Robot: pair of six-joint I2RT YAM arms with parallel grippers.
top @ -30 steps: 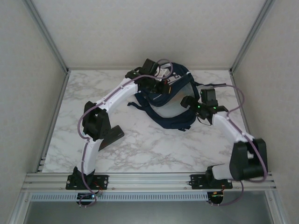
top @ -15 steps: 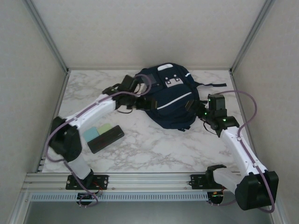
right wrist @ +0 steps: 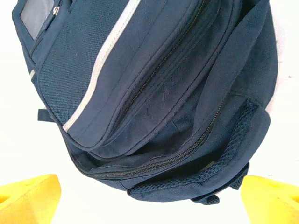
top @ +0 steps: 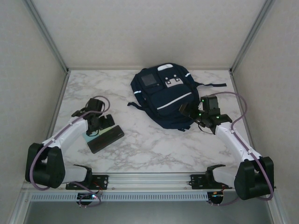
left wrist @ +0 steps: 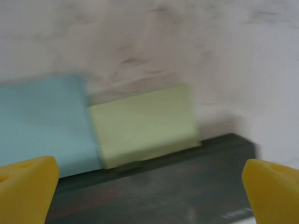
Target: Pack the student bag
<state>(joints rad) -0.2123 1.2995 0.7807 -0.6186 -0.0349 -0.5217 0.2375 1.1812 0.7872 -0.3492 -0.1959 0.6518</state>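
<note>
The student bag point(top: 163, 93), dark navy with white stripes, lies flat at the back middle of the marble table. Its zipped side and mesh pocket face the right wrist view point(right wrist: 154, 93). My right gripper point(top: 188, 112) is open at the bag's near right edge, and its yellow fingertips point(right wrist: 28, 198) stand wide apart with nothing between them. My left gripper point(top: 101, 123) is open low over a light blue pad point(left wrist: 42, 121), a pale green pad point(left wrist: 142, 123) and a flat black case point(left wrist: 154, 186). It grips none of them.
The black case point(top: 106, 138) and the blue pad point(top: 88, 138) lie at the near left of the table. Bag straps point(top: 212, 85) trail toward the right frame post. Metal frame rails border the table on both sides and along the front.
The left arm has pulled back from the bag to the near-left items and its jaws have opened. The bag, held open a second ago, now lies flat. The right arm has shifted slightly.
</note>
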